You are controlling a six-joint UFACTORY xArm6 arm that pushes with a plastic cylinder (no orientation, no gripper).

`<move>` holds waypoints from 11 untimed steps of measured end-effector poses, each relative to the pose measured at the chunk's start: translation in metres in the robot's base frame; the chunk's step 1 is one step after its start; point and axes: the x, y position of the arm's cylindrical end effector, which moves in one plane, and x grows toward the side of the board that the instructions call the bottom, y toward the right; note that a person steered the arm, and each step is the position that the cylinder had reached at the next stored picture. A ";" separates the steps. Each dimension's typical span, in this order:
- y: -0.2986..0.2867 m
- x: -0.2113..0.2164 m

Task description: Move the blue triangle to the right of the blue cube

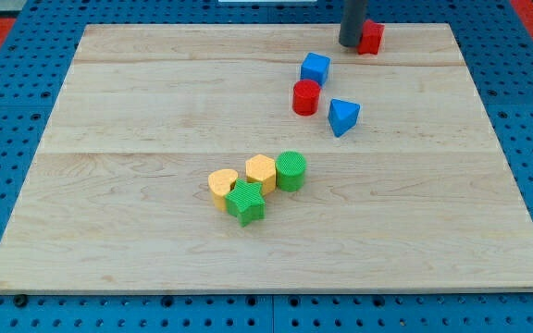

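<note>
Lying toward the view's bottom from my tip point(352, 44), the blue triangle point(343, 117) is seen below-right of the blue cube point(315, 68); a hand is fitted, but nothing is grasped

Wooden table top point(137, 102) carries red, blue, yellow and green blocks.

Eight blocks lie on one wooden board point(137, 231). Blue, two: one blue cube point(316, 68) and one blue triangle point(343, 117). Red, two: one red cylinder point(306, 97) and one red block point(372, 37), its shape partly hidden. Yellow, two: one yellow heart-like block point(221, 188) and one yellow hexagonal block point(261, 172). Green, two: one green cylinder point(291, 171) and one green star point(246, 203). Total, eight blocks.
</note>
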 end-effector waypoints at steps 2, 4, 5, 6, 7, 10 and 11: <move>0.041 0.070; -0.033 0.179; -0.100 0.181; -0.105 0.179; -0.101 0.179; -0.033 0.119; -0.031 0.090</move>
